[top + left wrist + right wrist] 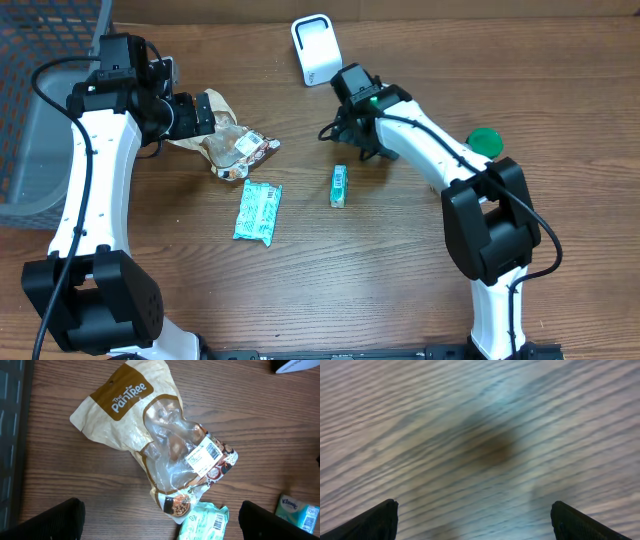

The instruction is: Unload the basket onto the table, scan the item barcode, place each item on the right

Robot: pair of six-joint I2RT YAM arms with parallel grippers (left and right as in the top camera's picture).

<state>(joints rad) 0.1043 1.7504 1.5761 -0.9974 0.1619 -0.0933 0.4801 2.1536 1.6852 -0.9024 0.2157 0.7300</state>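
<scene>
Basket point(20, 150) at left edge. Snack bag point(235, 148) upper left of centre; tissue pack point(258, 212) just below it; small box point(339, 186) right of pack. Scanner point(316, 48) top centre; round lid point(485, 141) right.

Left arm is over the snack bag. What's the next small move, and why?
Probably lower the left end effector onto the snack bag and close. Its fingers stand open above the bag, not touching it, barcode label facing up. The right end effector is open and empty.
</scene>
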